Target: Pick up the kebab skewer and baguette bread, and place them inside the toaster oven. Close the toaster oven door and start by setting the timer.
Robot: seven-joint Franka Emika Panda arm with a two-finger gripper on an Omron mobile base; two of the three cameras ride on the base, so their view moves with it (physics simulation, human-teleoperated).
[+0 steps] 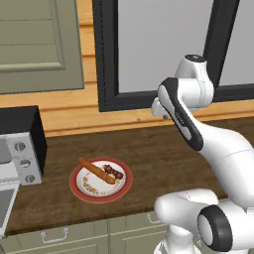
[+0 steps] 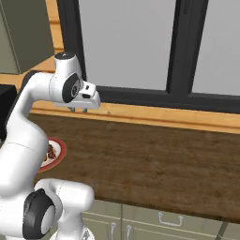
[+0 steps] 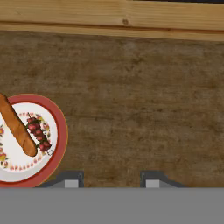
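Note:
A red-rimmed plate (image 1: 79, 191) sits on the dark wood counter. On it lie the long orange-brown baguette bread (image 1: 95, 170) and, beside it, the short kebab skewer (image 1: 113, 172). In the hand view the baguette bread (image 3: 16, 127) and kebab skewer (image 3: 38, 133) lie side by side on the plate (image 3: 59, 131) at the left. The toaster oven (image 1: 22, 149) stands at the far left, and its door (image 1: 6, 204) looks folded down. My gripper (image 2: 78, 110) hangs high over the counter, to the right of the plate. Its fingertips (image 3: 70, 179) stand apart around nothing.
A dark-framed window (image 1: 158, 49) and a wooden ledge (image 2: 164, 117) run behind the counter. An olive wall cabinet (image 1: 34, 44) hangs above the toaster oven. Drawers with handles (image 1: 54, 235) line the counter's front edge. Bare counter (image 2: 154, 159) stretches to the right of the plate.

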